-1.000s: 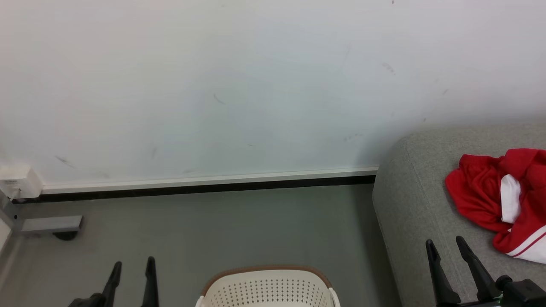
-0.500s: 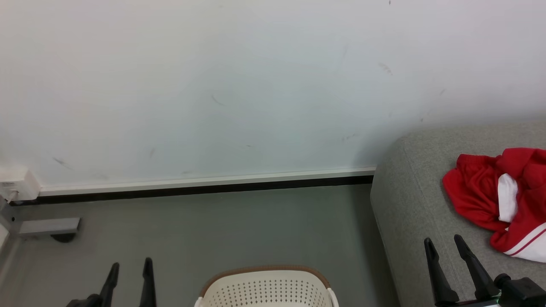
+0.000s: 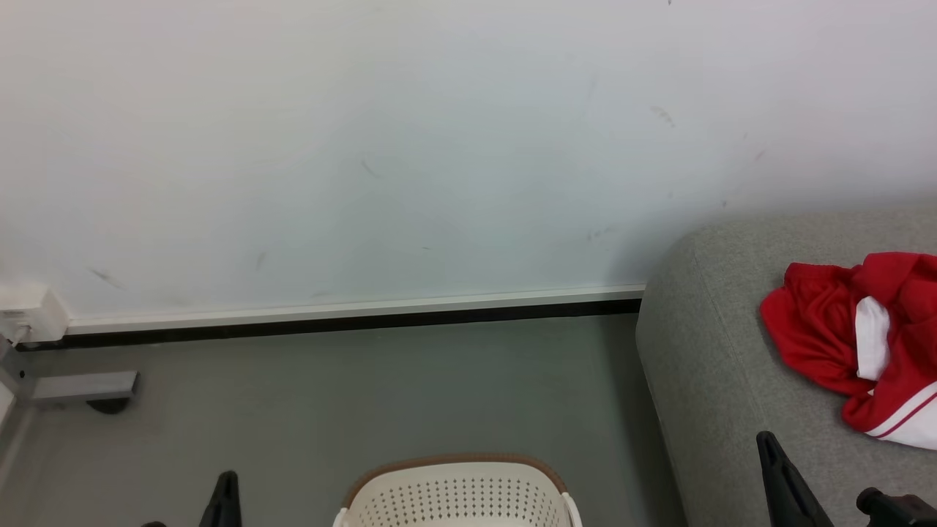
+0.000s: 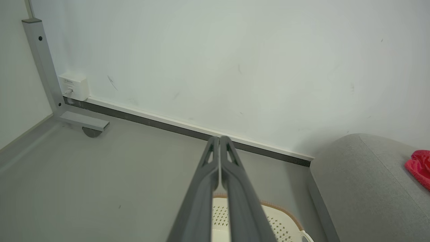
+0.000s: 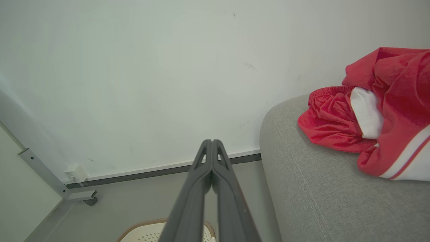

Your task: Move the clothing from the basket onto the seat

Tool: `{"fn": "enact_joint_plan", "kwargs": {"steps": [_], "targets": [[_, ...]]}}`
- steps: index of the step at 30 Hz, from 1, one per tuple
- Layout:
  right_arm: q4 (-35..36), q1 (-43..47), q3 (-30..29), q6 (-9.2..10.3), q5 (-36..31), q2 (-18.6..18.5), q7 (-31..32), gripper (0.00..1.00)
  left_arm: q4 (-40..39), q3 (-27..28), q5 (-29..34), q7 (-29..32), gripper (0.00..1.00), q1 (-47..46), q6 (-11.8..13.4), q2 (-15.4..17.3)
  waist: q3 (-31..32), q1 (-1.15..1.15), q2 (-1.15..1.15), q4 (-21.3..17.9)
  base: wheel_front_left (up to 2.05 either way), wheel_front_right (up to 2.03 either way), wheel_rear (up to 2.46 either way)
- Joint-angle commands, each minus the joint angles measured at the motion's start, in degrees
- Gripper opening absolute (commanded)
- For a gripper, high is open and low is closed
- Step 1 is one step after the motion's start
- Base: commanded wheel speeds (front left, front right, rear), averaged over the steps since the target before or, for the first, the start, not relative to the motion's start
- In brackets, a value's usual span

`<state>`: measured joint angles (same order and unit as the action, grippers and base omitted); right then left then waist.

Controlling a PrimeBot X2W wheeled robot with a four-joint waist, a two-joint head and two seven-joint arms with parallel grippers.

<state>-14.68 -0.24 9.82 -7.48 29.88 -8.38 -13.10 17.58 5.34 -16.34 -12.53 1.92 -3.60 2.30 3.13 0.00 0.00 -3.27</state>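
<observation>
**Red kit on the sofa, both grippers clenched empty**

The clothing [image 3: 853,344] lay in a crumpled heap on the seat [image 3: 714,366]. It was soft bright red cloth folded over itself, with a white panel in the middle and a white band with a thin red stripe at the near hem. It sat back from the seat's rounded end, leaving a bare strip of speckled grey weave between heap and edge. The basket [image 3: 457,492] stood on the floor [image 3: 366,388] beside that end, apart from it. It was cream plastic pierced with rows of small holes, with rounded corners and a tan rim band. I could not see its bottom. The left gripper [image 4: 219,140] and the right gripper [image 5: 212,143] each had their long dark fingers pressed together, holding nothing. Beyond the basket the smooth grey floor ran open to a scuffed white wall [image 3: 381,146] with a dark skirting [image 3: 351,320]. A grey metal foot [image 3: 84,384] stood at the left.
</observation>
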Motion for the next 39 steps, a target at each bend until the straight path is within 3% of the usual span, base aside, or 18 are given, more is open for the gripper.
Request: {"fn": "enact_joint_plan", "kwargs": {"steps": [1,19,39], "targets": [[0.88,-1.34,-0.81,0.0,2.18,0.09,0.38,0.0,-0.97,0.32,-2.55,0.41,0.0,-1.62,-0.35,0.22,-0.03,0.0,0.0,0.05,0.0,0.0,0.0],[0.91,-2.64,-4.33,0.0,16.82,1.17,4.8,0.0,-2.14,0.09,-20.32,4.45,0.0,-2.9,-1.21,0.35,-0.54,0.0,0.0,0.54,0.0,0.0,0.0],[0.95,-3.77,-7.63,-0.01,29.97,2.2,8.88,0.0,-2.65,0.44,-36.04,8.59,0.0,-4.54,-2.03,0.47,-1.1,0.0,0.0,1.09,0.0,0.0,0.0]]}}
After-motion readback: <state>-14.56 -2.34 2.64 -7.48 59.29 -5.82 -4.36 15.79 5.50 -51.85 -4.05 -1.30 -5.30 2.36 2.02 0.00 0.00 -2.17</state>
